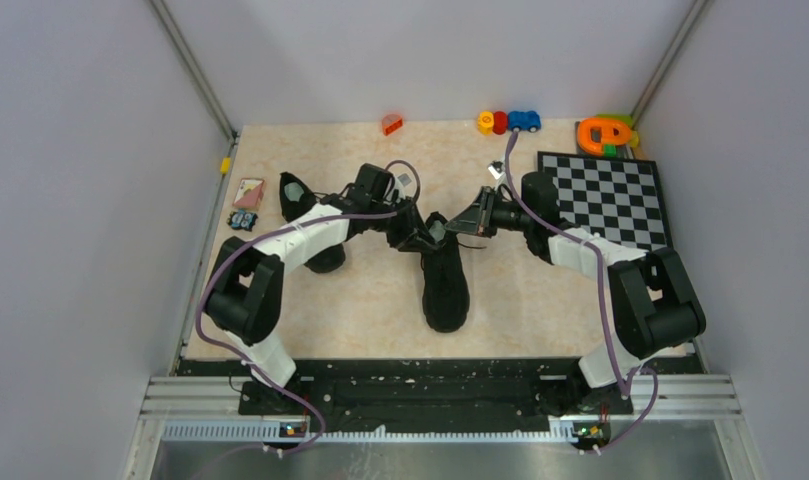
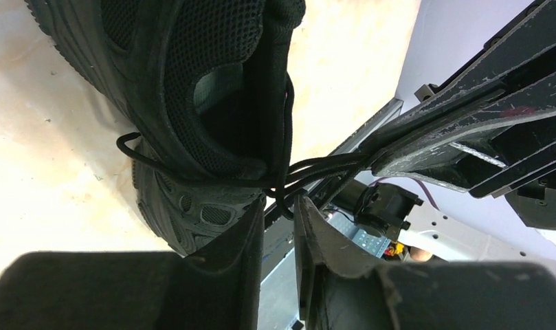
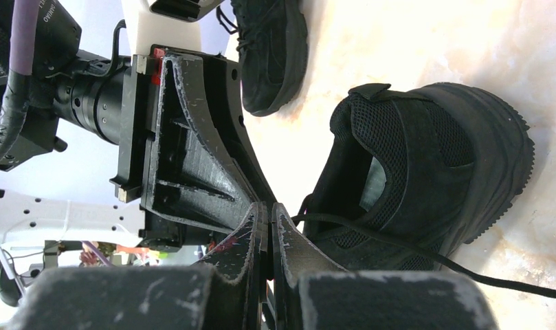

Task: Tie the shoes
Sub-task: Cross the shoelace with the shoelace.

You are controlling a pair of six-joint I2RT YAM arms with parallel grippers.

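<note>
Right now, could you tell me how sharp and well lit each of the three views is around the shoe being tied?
Top external: even light and sharp, though the black shoe shows little detail; left wrist: shoe mesh crisp, the left fingers blurred, the tabletop washed out; right wrist: the right fingers soft, the lace clear against the glaring tabletop.

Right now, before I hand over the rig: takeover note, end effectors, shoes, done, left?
Left end effector: jaws slightly apart, laces at its tips.
Right end effector: shut on laces, strands taut.
Centre shoe: both end effectors at its collar. Second shoe: left, partly under left arm.
Done: no bow visible. Left: tie centre shoe, check the other.
</note>
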